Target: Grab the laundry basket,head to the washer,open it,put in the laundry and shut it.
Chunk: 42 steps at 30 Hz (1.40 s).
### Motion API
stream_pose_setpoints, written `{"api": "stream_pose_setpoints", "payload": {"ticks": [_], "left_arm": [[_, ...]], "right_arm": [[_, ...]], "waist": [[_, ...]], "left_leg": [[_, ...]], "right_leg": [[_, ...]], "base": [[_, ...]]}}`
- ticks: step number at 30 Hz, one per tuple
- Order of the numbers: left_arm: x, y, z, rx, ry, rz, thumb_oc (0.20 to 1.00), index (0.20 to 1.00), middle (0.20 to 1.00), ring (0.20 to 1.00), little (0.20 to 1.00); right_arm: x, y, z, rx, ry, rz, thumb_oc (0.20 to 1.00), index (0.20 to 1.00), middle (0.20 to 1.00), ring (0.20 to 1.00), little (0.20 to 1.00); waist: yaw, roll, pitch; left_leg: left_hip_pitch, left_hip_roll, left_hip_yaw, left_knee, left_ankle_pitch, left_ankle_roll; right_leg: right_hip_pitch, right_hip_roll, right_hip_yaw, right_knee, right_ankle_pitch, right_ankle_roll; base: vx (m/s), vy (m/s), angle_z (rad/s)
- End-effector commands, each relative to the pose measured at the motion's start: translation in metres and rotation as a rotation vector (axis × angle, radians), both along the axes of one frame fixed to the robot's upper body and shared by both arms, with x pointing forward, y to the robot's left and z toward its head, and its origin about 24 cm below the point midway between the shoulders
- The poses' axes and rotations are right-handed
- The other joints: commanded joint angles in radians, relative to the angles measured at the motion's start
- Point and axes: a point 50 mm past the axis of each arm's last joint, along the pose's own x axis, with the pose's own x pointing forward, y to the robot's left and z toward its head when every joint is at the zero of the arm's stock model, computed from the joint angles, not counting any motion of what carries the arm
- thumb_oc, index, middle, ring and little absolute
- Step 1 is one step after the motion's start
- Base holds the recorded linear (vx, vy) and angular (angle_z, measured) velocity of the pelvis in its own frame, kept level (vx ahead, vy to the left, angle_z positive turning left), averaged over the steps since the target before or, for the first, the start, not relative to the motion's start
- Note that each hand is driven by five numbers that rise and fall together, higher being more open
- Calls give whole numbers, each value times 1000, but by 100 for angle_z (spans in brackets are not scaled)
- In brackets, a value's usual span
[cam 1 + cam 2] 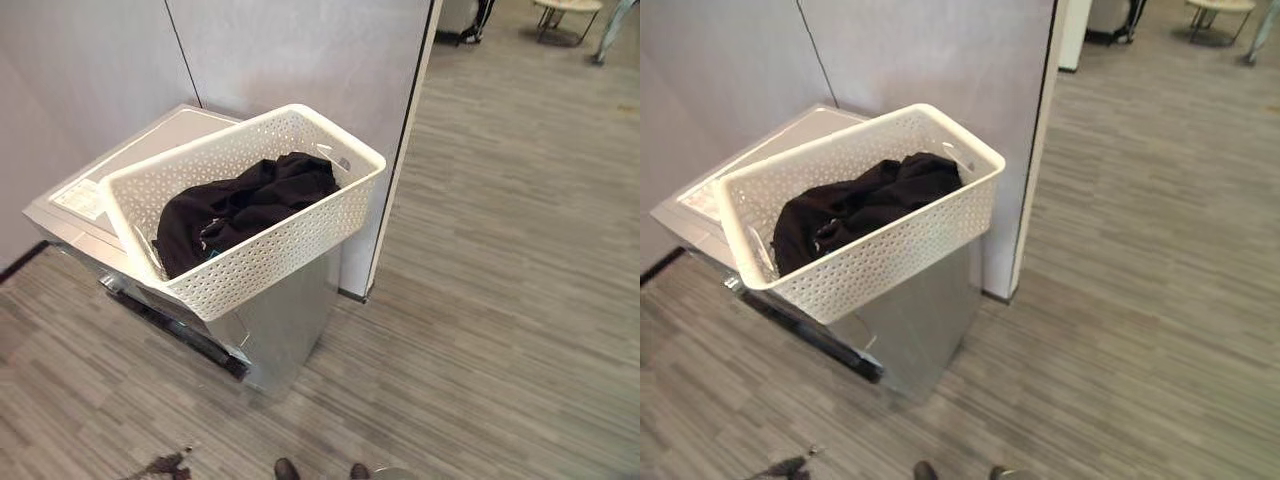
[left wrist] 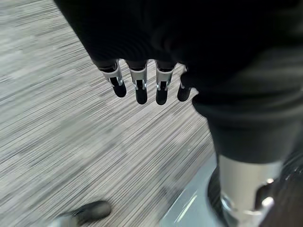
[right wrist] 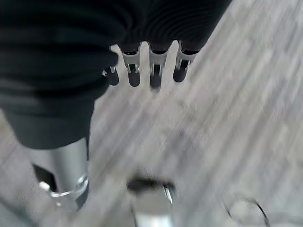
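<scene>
The white perforated laundry basket sits on top of the closed washer, turned askew to the top, with its near long side and one corner overhanging the front edge of the machine. The dark laundry is heaped inside, towards the overhanging side. Risk assessment: the washer's door is on its front, so the basket on top does not keep it from being opened; a one-sided or glancing contact could tip it forward off the edge and spill the clothes onto the wood-patterned floor. A grip taken low on the flexible wall, not at the rim or the handle cut-out, may also slip. Left hand: fingers hang straight and relaxed, pointing down at the floor, with nothing between or against them; the basket is well apart from them. Right hand: likewise, fingers extended and slack over the floor, holding and touching nothing. Judgement: neither hand has engaged the basket, so the grasp is not yet begun.
</scene>
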Motion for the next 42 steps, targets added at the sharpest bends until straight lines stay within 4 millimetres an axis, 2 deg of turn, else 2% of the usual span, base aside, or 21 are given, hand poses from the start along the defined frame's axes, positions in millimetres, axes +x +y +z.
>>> {"api": "stream_pose_setpoints", "payload": {"ticks": [1, 8, 11, 12, 14, 17, 19, 20, 22, 23, 27, 29, 32, 33, 34, 36, 37, 39, 40, 41, 42], "left_arm": [[3, 26, 9, 37, 32, -168, 1000, 1000, 1000, 1000, 1000], [9, 14, 6, 15, 50, -380, 1000, 1000, 1000, 1000, 1000], [26, 10, 8, 33, 27, -511, 1000, 1000, 1000, 1000, 1000], [37, 6, 10, 42, 0, -554, 1000, 1000, 1000, 1000, 1000], [41, 3, 10, 42, -14, -565, 1000, 1000, 1000, 1000, 1000], [46, 0, 11, 43, -40, -576, 1000, 1000, 1000, 1000, 1000], [48, -3, 10, 42, -47, -576, 1000, 1000, 1000, 1000, 1000], [48, -3, 10, 42, -46, -576, 1000, 1000, 1000, 1000, 1000], [52, -6, 11, 42, -57, -585, 1000, 1000, 1000, 1000, 1000], [54, -10, 10, 33, -68, -588, 1000, 1000, 1000, 1000, 1000], [58, -16, 10, 30, -74, -652, 1000, 1000, 1000, 1000, 1000], [90, -18, 22, 88, -152, -778, 1000, 1000, 1000, 1000, 1000], [100, -15, 27, 117, -176, -793, 1000, 1000, 1000, 1000, 1000], [103, -14, 28, 126, -178, -799, 1000, 1000, 1000, 1000, 1000], [103, -14, 29, 127, -168, -823, 1000, 1000, 1000, 1000, 1000], [98, -10, 27, 125, -156, -809, 1000, 1000, 1000, 1000, 1000], [98, -10, 27, 125, -156, -809, 1000, 1000, 1000, 1000, 1000], [89, -4, 25, 113, -130, -780, 1000, 1000, 1000, 1000, 1000], [89, -4, 25, 113, -130, -780, 1000, 1000, 1000, 1000, 1000], [86, -5, 23, 99, -116, -793, 1000, 1000, 1000, 1000, 1000], [86, -5, 23, 99, -116, -793, 1000, 1000, 1000, 1000, 1000]], "right_arm": [[-8, -7, 2, 8, 48, 23, 1000, 1000, 1000, 1000, 1000], [5, 9, -2, 59, 27, 150, 1000, 1000, 1000, 1000, 1000], [15, 10, -2, 55, 23, 230, 1000, 1000, 1000, 1000, 1000], [20, 12, -1, 59, 15, 260, 1000, 1000, 1000, 1000, 1000], [20, 11, -1, 55, 19, 267, 1000, 1000, 1000, 1000, 1000], [17, 12, -2, 54, 27, 266, 1000, 1000, 1000, 1000, 1000], [18, 8, -1, 36, 5, 204, 1000, 1000, 1000, 1000, 1000], [18, 8, -1, 36, 5, 204, 1000, 1000, 1000, 1000, 1000], [19, 4, 1, 25, -2, 180, 1000, 1000, 1000, 1000, 1000], [23, -3, 4, 5, -4, 184, 1000, 1000, 1000, 1000, 1000], [25, -9, 7, -13, -4, 173, 1000, 1000, 1000, 1000, 1000], [43, -19, 14, -46, -70, 157, 1000, 1000, 1000, 1000, 1000], [61, -15, 16, -41, -124, 183, 1000, 1000, 1000, 1000, 1000], [73, -10, 17, -31, -144, 214, 1000, 1000, 1000, 1000, 1000], [84, 1, 16, -9, -167, 276, 1000, 1000, 1000, 1000, 1000], [82, 8, 13, 16, -159, 309, 1000, 1000, 1000, 1000, 1000], [82, 8, 13, 17, -159, 309, 1000, 1000, 1000, 1000, 1000], [72, 15, 8, 40, -132, 305, 1000, 1000, 1000, 1000, 1000], [72, 15, 8, 40, -132, 305, 1000, 1000, 1000, 1000, 1000], [62, 19, 4, 58, -99, 315, 1000, 1000, 1000, 1000, 1000], [62, 19, 4, 58, -99, 315, 1000, 1000, 1000, 1000, 1000]], "waist": [[2, -77, -52], [-3, -72, -58], [1, -85, -36], [10, -92, -20], [15, -92, -14], [19, -97, -17], [17, -100, -12], [17, -100, -12], [5, -87, -7], [12, -69, 9], [-2, -51, 17], [-12, -55, 36], [-9, -61, 44], [0, -66, 53], [29, -60, 57], [21, -57, 52], [22, -57, 51], [28, -74, 38], [28, -75, 39], [25, -88, 33], [25, -88, 33]], "left_leg": [[17, -65, 11, -30, 1, -32], [14, -68, -7, -26, 4, -33], [-23, -61, -18, 81, -28, -38], [-51, -63, -62, 125, -39, -44], [-58, -58, -82, 128, -35, -48], [-74, -12, -102, 112, -12, -57], [-85, 74, -217, 88, 31, -85], [-86, 74, -217, 88, 32, -85], [-81, 145, -237, 59, 81, -114], [-56, 135, -339, 41, 75, -122], [-47, 109, -310, 56, 22, -125], [-99, -5, -286, 103, -53, -70], [-104, -27, -259, 87, -54, -56], [-97, -26, -230, 70, -52, -52], [-73, -22, -180, 31, -46, -50], [-49, -37, -134, -16, -19, -40], [-51, -36, -132, -17, -18, -41], [-33, -58, -90, -30, -19, -41], [-32, -58, -90, -30, -19, -41], [-23, -79, -74, -26, -31, -31], [-23, -79, -74, -26, -31, -31]], "right_leg": [[10, 22, 55, -90, 111, 56], [11, 17, 63, -114, 134, 58], [12, 2, 64, -110, 139, 53], [7, -4, 68, -102, 136, 50], [8, -7, 71, -100, 135, 50], [6, -30, 89, -106, 145, 60], [-15, -77, 114, -109, 151, 77], [-15, -77, 113, -109, 151, 77], [-31, -100, 121, -106, 142, 91], [-30, -102, 164, -109, 143, 104], [-23, -142, 205, -114, 152, 127], [-83, -254, 245, -104, 240, 167], [-129, -272, 250, -84, 301, 171], [-161, -271, 203, -56, 323, 164], [-159, -254, 24, -9, 258, 143], [-164, -121, 19, 79, 169, 120], [-167, -120, 21, 80, 169, 119], [-123, -30, -27, 59, 109, 92], [-123, -30, -27, 59, 108, 92], [-126, 35, -10, 66, 87, 87], [-126, 35, -10, 66, 87, 87]], "base": [[-10, -84, 0], [-24, -53, 5], [-73, -64, 7], [-64, -23, 20], [-38, 28, 11], [12, 152, -11], [27, 209, -18], [20, 170, -12], [65, 291, -11], [85, 305, -18], [103, 394, -50], [48, 689, -29], [-21, 343, -32], [-31, 249, -53], [-28, 386, -94], [-2, 380, -115], [26, 249, -65], [29, 151, -21], [57, 122, -52], [50, 68, -59], [108, 88, -48]]}}
